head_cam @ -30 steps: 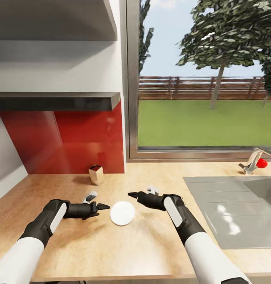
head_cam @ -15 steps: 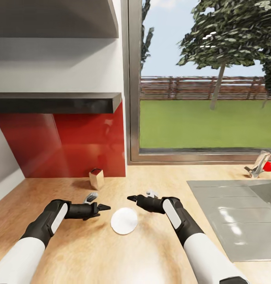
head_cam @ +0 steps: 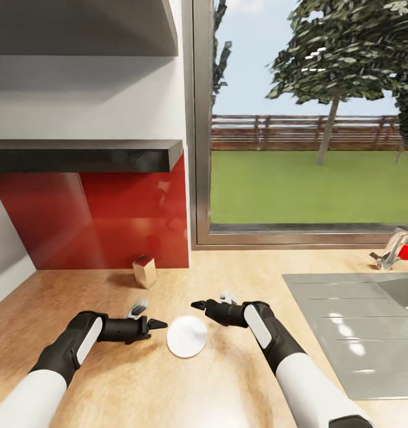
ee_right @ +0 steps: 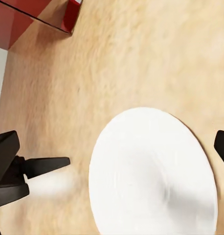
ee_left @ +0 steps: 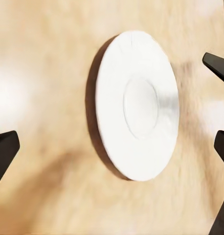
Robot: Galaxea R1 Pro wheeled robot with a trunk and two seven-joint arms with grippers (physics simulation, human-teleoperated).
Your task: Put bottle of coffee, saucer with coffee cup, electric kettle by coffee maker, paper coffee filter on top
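Head view: the saucer (head_cam: 187,336) lies flat on the kitchen countertop (head_cam: 239,279), between the two grippers. The left gripper (head_cam: 158,324) points at its left rim, just beside it; the right gripper (head_cam: 197,305) hangs just behind its far edge. Whether either pair of fingers stands apart cannot be told here.

Left wrist view: the saucer (ee_left: 137,105) lies straight ahead, the fingers spread wide to either side of it.

Right wrist view: the saucer (ee_right: 153,174) sits between widely parted fingers, the left gripper (ee_right: 63,161) just beyond its rim.
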